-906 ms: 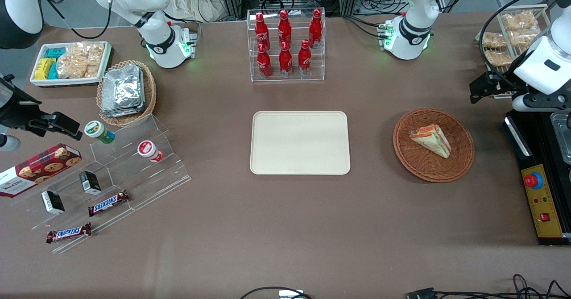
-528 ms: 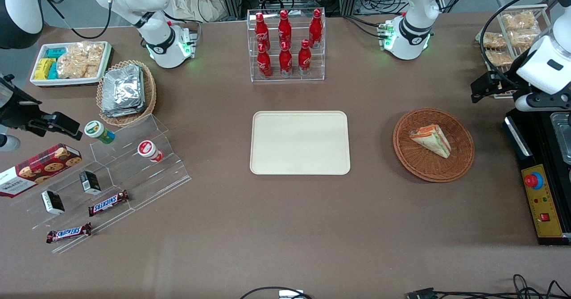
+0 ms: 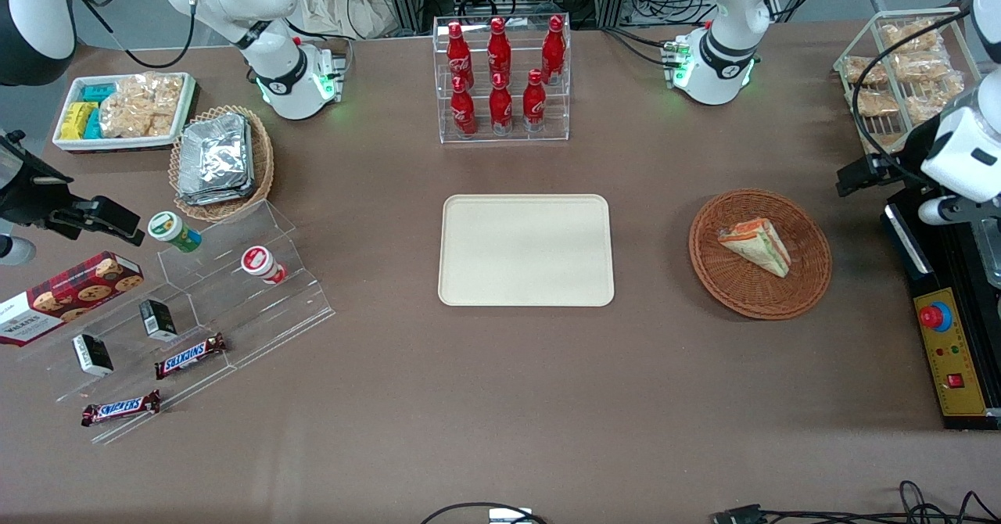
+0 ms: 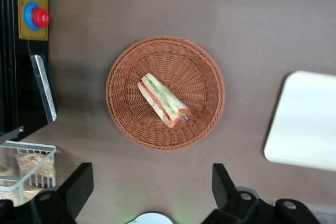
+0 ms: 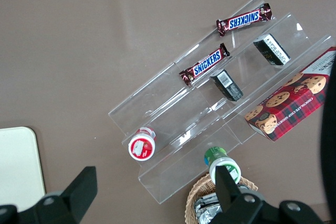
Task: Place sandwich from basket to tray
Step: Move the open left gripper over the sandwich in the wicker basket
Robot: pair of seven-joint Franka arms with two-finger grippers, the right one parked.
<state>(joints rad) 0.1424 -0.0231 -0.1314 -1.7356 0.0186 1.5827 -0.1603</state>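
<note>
While the sandwich (image 3: 755, 245) lies in the basket (image 3: 805, 293), the gripper (image 4: 152, 192) hangs high above the table, fingers spread wide, empty.
Basket sits toward the working arm's end; tray (image 3: 525, 249) well apart, bare, mid-table.

Brown counter (image 3: 500, 399). At 12 o'clock, clear rack of red bottles (image 3: 500, 78). At 10 o'clock, tan wicker basket of foil packets (image 3: 219, 160) and white bin of snacks (image 3: 125, 109). At 8 o'clock, acrylic stepped stand (image 3: 195, 313) carrying Snickers bars (image 3: 190, 356), with cookie box (image 3: 66, 293) beside it. At 2 o'clock, wire rack of pastries (image 3: 899, 62). At 4 o'clock, yellow control panel (image 3: 950, 352).
</note>
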